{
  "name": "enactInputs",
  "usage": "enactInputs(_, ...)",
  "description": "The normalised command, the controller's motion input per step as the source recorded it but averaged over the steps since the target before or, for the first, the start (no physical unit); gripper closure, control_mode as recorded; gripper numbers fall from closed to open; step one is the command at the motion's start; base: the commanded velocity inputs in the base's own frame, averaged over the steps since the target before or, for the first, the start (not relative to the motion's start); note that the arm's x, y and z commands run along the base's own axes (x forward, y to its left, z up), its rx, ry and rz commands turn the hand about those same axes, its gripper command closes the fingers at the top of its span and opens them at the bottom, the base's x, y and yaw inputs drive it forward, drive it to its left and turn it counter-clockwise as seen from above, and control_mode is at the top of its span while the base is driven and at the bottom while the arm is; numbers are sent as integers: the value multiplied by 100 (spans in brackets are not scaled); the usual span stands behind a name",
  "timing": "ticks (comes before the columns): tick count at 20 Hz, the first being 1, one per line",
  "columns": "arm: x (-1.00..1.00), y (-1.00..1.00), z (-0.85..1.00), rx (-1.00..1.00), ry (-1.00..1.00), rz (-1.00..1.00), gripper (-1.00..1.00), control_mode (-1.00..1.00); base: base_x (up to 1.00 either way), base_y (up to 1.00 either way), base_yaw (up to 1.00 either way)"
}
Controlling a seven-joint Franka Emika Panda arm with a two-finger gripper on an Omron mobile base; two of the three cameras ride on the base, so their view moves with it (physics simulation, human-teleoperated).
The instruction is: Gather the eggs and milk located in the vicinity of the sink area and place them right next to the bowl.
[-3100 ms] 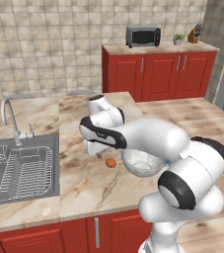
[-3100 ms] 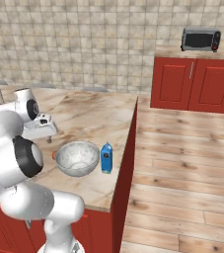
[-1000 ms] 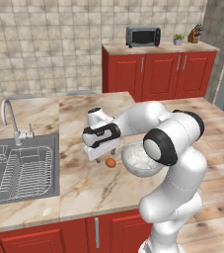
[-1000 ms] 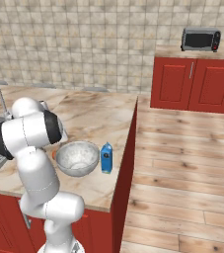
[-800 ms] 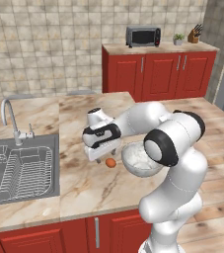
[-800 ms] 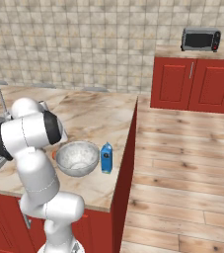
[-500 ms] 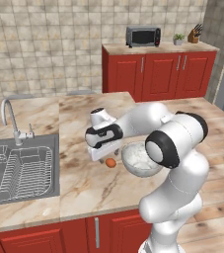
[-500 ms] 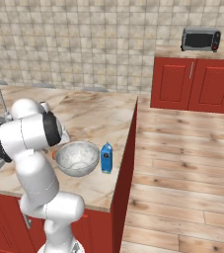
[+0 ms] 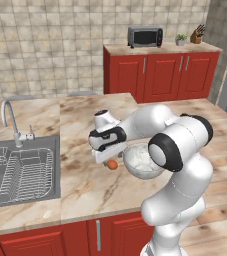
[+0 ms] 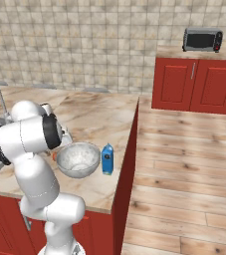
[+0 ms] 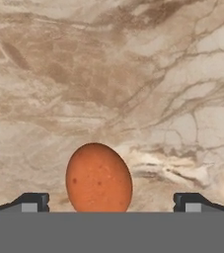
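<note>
Reaching forward and to the left from the base, the white arm is seen bent at the elbow, with the wrist turned down so that the gripper (image 9: 106, 159) is pointed at the marbled bench (image 9: 85, 185) from just above it. Its jaws are held wide apart, and nothing is clasped between them. In the hand view the two dark fingertips (image 11: 30, 201) are found at the far left and far right of the lower edge, and the brown-orange egg (image 11: 98, 179) is seen lying on the bench between them, nearer the left one, with clear stone showing on either side, so no touch is made. In the left base view the egg (image 9: 112, 164) is seen resting on the bench directly under the gripper and just beside the rim of the speckled bowl (image 9: 141, 161), on the side toward the sink (image 9: 20, 170). In the right base view the blue milk carton (image 10: 107, 159) is seen standing upright just beside the bowl (image 10: 78, 159), on the side toward the bench edge. The sink, with its wire rack and curved faucet (image 9: 10, 117), is set well apart to the left. A microwave (image 9: 145, 36) is seen on the red cabinets (image 9: 160, 75) at the back.
</note>
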Motion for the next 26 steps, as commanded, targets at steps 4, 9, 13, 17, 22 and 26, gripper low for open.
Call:
enactInputs(4, 0, 0, -29, 0, 0, 6, -100, -100, 0, 0, 0)
enactInputs(9, 0, 1, -29, 0, 0, 7, -100, -100, 0, 0, 0)
enactInputs(13, 0, 0, -6, 0, 0, 4, -100, -100, 0, 0, 0)
enactInputs(17, 0, 0, 0, 0, 0, 0, 100, -100, 0, 0, 0)
enactInputs(22, 0, 0, 0, 0, 0, 0, 100, -100, 0, 0, 0)
enactInputs(26, 1, 4, 13, 0, 0, 3, 100, -100, 0, 0, 0)
